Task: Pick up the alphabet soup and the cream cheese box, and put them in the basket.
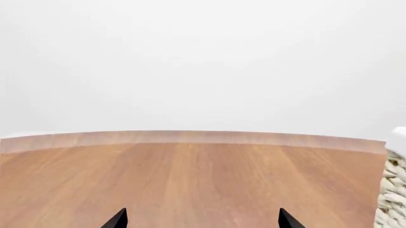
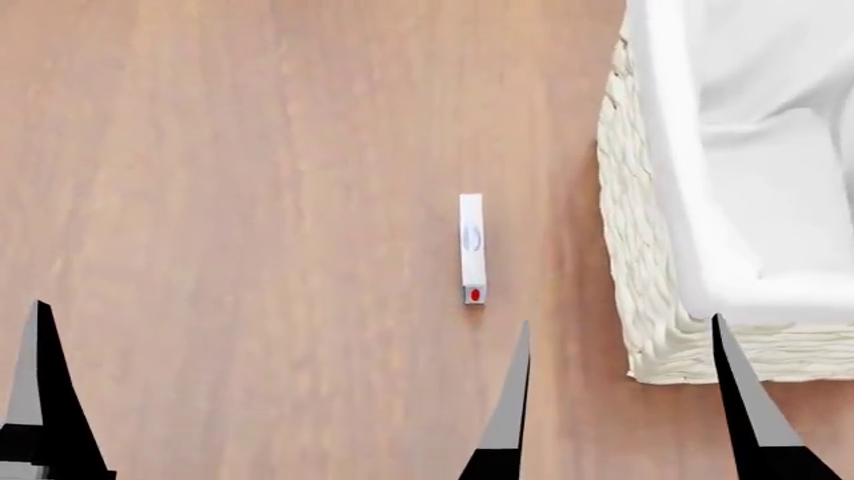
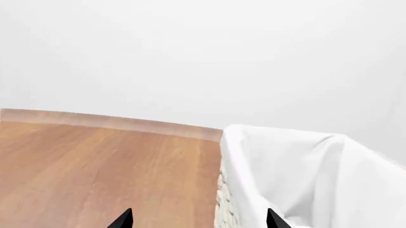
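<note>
Judging by how things lie, the task is hardly begun, or at most half done. The box stands on its thin edge on the counter, near the basket but apart from it, on the side of its woven wall. Neither hand touches it.

The soup can shows in no view. It may already sit in the basket, but the head camera catches only the near corner of the white lining, so I cannot say whether it is inside or somewhere out of frame.

The right hand hangs with its fingers spread wide and nothing between them, one fingertip over bare wood near the box and the other over the basket's near corner. Its wrist camera shows the same: tips wide apart, the basket rim ahead. The left hand is also wide and empty over bare counter, well away from the box; only one of its fingers shows in the head view.

What is left, then, is at least the box: reach, grasp, lift and drop it in the basket.
</note>
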`<state>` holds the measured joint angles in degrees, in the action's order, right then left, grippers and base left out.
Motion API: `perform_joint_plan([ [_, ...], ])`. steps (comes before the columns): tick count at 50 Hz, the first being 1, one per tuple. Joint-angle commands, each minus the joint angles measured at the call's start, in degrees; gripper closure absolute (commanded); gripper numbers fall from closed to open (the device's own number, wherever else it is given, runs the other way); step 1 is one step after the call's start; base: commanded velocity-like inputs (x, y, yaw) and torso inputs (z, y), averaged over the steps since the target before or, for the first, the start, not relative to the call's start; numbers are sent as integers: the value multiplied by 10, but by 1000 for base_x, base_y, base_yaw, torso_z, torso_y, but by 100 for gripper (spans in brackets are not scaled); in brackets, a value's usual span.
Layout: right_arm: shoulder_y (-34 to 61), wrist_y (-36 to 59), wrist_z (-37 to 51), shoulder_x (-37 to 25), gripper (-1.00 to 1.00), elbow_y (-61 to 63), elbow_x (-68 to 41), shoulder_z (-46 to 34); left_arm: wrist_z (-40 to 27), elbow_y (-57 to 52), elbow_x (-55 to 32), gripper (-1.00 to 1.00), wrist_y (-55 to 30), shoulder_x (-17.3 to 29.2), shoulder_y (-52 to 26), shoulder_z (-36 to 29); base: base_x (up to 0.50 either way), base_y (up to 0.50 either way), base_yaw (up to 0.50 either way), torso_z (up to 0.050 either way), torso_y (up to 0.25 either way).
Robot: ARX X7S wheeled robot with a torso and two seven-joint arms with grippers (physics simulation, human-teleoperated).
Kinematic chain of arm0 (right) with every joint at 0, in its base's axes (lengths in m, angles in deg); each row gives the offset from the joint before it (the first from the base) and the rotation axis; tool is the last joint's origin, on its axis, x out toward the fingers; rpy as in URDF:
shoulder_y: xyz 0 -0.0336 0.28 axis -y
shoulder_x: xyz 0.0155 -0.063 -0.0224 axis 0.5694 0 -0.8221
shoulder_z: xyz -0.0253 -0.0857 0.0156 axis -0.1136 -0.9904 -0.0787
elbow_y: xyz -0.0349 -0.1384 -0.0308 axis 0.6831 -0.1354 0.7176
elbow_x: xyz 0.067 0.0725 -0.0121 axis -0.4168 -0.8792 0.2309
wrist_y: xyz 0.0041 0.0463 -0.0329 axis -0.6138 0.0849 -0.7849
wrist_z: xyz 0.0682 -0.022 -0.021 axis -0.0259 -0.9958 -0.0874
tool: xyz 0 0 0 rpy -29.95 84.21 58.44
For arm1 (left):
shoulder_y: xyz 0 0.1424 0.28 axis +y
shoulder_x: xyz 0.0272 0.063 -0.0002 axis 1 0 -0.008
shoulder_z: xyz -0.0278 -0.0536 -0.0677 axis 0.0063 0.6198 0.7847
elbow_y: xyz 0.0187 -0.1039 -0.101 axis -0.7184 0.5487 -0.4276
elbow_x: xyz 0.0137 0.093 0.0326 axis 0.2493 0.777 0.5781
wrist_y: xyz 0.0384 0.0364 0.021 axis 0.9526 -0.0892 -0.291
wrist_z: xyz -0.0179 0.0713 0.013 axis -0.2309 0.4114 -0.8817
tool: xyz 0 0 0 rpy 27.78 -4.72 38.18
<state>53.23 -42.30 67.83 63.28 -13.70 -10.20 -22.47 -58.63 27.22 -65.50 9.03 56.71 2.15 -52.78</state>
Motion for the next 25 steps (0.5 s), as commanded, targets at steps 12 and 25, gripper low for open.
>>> perform_joint_plan([
  [12,7,19,4,-3,-100,13,-20,1,1,5,-7,-100,26,4,7,-2,0,0,-23,0,-13],
  [25,-2,7,8,-8,-100,5,-19,0,-2,7,-7,-100,26,5,4,-7,0,0,-242,0,0],
])
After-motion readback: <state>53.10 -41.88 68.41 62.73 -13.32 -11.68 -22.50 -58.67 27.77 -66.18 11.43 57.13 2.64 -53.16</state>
